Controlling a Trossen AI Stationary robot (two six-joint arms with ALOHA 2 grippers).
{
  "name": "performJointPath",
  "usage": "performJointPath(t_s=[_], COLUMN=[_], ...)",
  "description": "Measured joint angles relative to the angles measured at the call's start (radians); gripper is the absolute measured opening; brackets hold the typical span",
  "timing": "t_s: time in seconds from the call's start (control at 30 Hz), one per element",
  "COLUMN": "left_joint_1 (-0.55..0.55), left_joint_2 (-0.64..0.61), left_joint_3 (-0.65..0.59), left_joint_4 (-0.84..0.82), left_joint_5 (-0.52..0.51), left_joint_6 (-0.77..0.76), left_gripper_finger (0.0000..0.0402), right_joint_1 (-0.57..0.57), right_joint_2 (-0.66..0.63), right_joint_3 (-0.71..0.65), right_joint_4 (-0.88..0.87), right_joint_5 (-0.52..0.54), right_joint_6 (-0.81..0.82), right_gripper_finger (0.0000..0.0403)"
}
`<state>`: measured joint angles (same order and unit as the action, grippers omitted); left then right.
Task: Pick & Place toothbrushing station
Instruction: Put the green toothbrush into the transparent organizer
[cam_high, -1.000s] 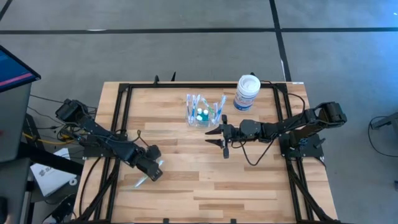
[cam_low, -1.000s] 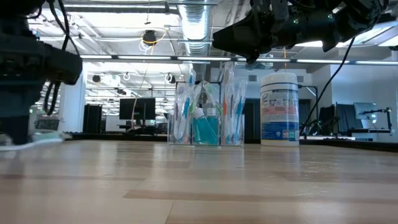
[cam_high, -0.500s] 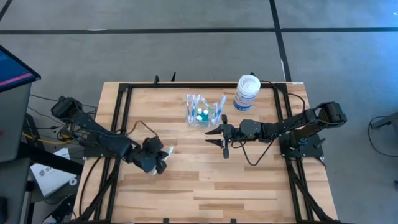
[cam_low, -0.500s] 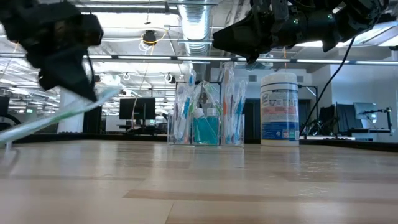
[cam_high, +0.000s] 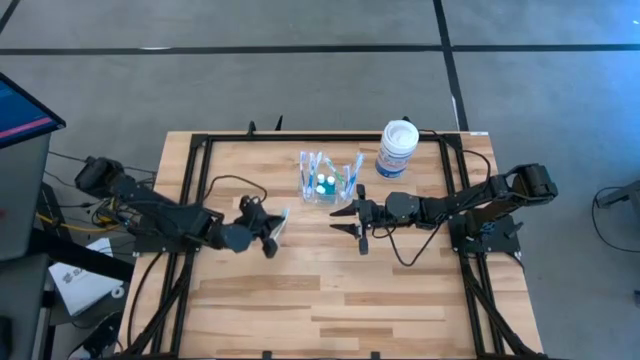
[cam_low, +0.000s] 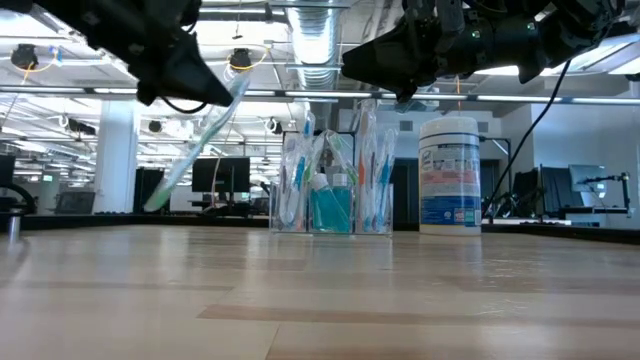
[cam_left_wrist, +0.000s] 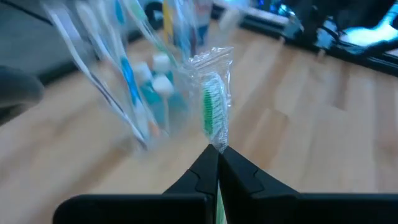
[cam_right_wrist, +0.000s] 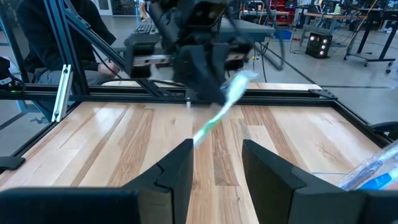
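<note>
High view: the station (cam_high: 328, 178), a clear boxy organizer with upright compartments, stands on the wooden surface (cam_high: 330, 300) toward its far edge, with a white jar (cam_high: 397, 148) close by to its right. The left gripper (cam_high: 270, 228) is over the surface to the left of the station and nearer the front, jaws closed on a wrapped toothbrush (cam_high: 278, 220). The right gripper (cam_high: 345, 220) lies just in front of the station, jaws parted and holding nothing. Low view: the station (cam_low: 333, 185) stands upright on the surface with wrapped brushes and a teal bottle inside; the jar (cam_low: 450, 174) stands beside it. The toothbrush (cam_low: 198, 146) hangs tilted in the air from the left arm (its lower end is clear of the surface). Left wrist view: the jaws meet on the toothbrush (cam_left_wrist: 214, 112), whose green bristles show through the wrapper, and the station (cam_left_wrist: 146, 74) is just beyond it. Right wrist view: between the two spread fingers (cam_right_wrist: 179, 171) the left gripper (cam_right_wrist: 208, 78) shows farther off, carrying the toothbrush (cam_right_wrist: 225, 102) above the surface (cam_right_wrist: 137, 143).
</note>
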<state>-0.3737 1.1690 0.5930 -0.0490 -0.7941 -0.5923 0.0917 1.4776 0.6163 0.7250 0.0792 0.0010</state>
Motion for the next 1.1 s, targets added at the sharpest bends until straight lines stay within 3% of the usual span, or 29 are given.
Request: performJointPath(t_s=[0.4, 0.87, 1.1], left_joint_1=[0.167, 0.365, 0.458], left_joint_2=[0.0, 0.001, 0.063], left_joint_3=[0.0, 0.0, 0.0], left_joint_4=[0.27, 0.48, 0.583], left_joint_5=[0.001, 0.167, 0.266], left_joint_6=[0.293, 0.46, 0.491], left_gripper_finger=[0.0, 0.0, 0.0], right_joint_1=[-0.001, -0.003, -0.009], right_joint_2=[0.0, 0.0, 0.0], right_joint_3=[0.0, 0.0, 0.0], right_joint_4=[0.0, 0.0, -0.005], right_joint_5=[0.0, 0.0, 0.0], right_joint_6=[0.0, 0.0, 0.0], right_gripper_finger=[0.0128, 0.0128, 0.0128])
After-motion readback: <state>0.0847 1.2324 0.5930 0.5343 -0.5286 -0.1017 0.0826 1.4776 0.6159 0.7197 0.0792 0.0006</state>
